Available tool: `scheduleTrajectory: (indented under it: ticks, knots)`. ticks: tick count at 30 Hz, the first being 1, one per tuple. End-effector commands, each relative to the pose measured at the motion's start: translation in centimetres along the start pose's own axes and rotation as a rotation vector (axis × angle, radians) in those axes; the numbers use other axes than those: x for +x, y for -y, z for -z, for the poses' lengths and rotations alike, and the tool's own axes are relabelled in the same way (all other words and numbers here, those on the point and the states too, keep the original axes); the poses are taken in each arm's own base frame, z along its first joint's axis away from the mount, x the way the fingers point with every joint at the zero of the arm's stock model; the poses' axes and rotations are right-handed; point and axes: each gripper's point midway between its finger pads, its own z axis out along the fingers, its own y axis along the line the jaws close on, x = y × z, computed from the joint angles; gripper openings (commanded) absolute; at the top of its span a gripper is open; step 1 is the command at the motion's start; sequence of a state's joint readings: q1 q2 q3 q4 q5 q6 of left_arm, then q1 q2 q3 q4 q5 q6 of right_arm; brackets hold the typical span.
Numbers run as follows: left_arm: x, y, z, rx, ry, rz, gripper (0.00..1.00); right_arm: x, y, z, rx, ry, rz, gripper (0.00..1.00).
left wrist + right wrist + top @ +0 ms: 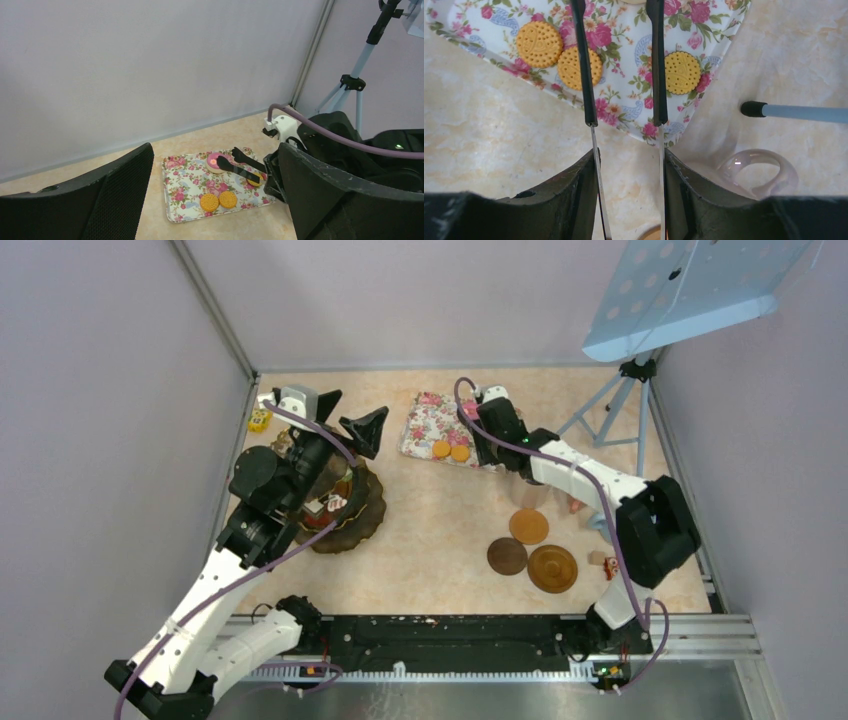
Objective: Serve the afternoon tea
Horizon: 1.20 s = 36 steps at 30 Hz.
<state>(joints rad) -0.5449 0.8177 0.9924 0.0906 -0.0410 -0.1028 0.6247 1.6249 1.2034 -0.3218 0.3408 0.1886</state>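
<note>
My right gripper (629,155) holds black tongs (657,60), whose two arms stand apart above the rose-patterned tray (624,107). Three round orange biscuits lie on the tray; one (682,72) is just right of the right tong arm, and two (539,44) are to the left. A pink toy cake (215,161) sits at the tray's far end, under the tong tips (226,163). A lilac mug's handle (756,172) shows beside my right fingers. My left gripper (345,418) is open and empty above the brown tiered stand (362,515), which holds a small cake (334,503).
Three round brown saucers (552,568) lie at the front right, with a small toy cake (599,559) beside them. A yellow toy (259,420) sits at the far left wall. A light-blue tripod (620,405) stands at the back right, one foot (754,108) near the tray.
</note>
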Motion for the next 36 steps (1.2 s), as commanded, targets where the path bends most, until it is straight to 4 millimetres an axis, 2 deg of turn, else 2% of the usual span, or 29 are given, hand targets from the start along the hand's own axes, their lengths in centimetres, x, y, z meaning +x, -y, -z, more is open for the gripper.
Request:
scheduleTrajectory:
  ticks: [1, 10, 36]
  knots:
    - [-1.4, 0.5, 0.3, 0.024, 0.051, 0.004, 0.99, -1.1, 0.4, -0.9, -0.017, -0.073, -0.020, 0.45]
    - [-1.6, 0.4, 0.4, 0.019, 0.056, 0.000, 0.99, -2.3, 1.1, -3.1, -0.010, -0.111, -0.022, 0.45]
    - [-1.4, 0.3, 0.2, 0.013, 0.050, -0.004, 0.99, -2.9, 1.8, -7.8, 0.021, -0.143, -0.001, 0.52]
